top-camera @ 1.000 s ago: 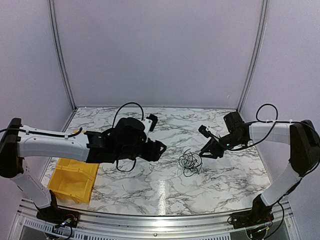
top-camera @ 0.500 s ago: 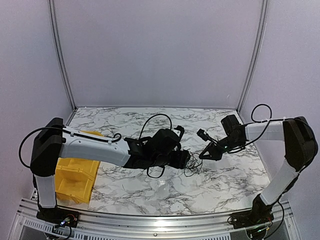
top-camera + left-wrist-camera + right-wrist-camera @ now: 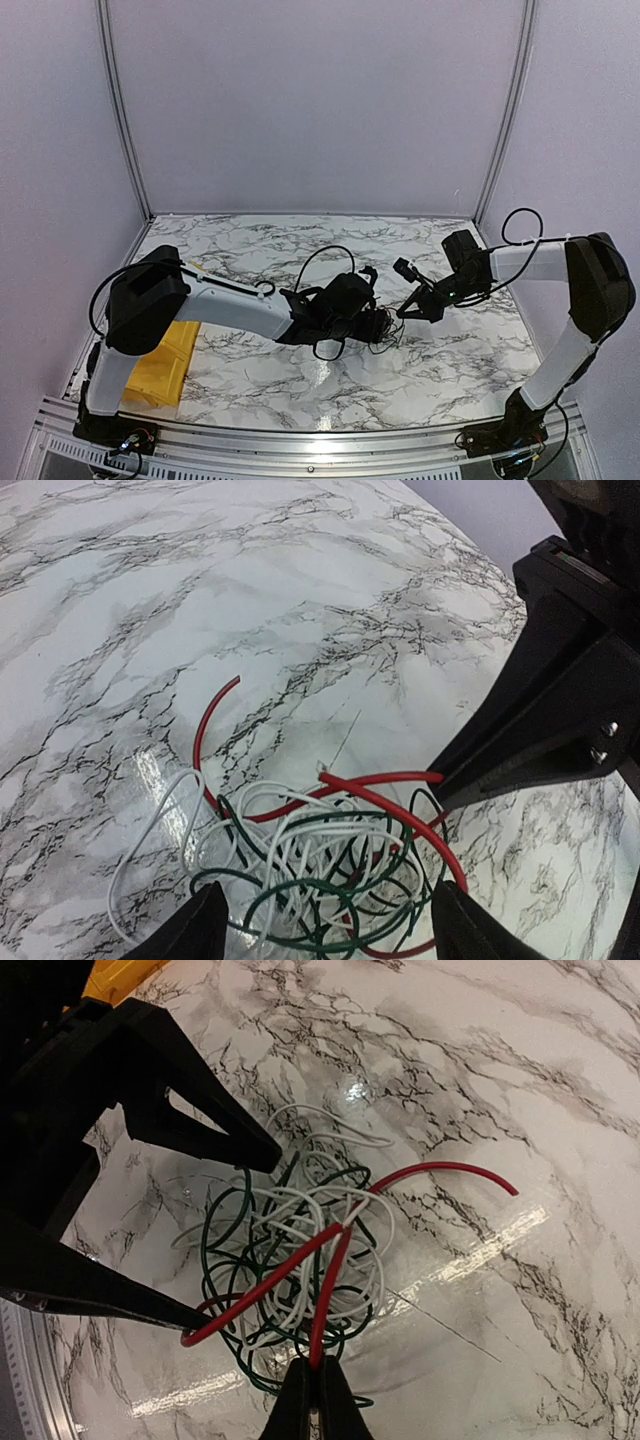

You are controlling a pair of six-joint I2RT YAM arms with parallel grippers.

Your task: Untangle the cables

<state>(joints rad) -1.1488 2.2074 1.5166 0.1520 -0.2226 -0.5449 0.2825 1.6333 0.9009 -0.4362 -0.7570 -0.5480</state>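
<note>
Cables (image 3: 320, 865) in roundish, flat-lying tangle

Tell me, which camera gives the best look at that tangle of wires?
The right wrist view: the whole tangle of cables shows, red, white and green strands distinct. The left wrist view cuts off its lower edge. The top view shows only a small dark scribble.

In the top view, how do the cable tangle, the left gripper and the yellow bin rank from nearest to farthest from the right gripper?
1. Cable tangle: at the tips of the right gripper, which is shut on a red wire of it.
2. Left gripper: just left of the tangle, open, its tips at the tangle's edge.
3. Yellow bin: far off on the left side.
</note>
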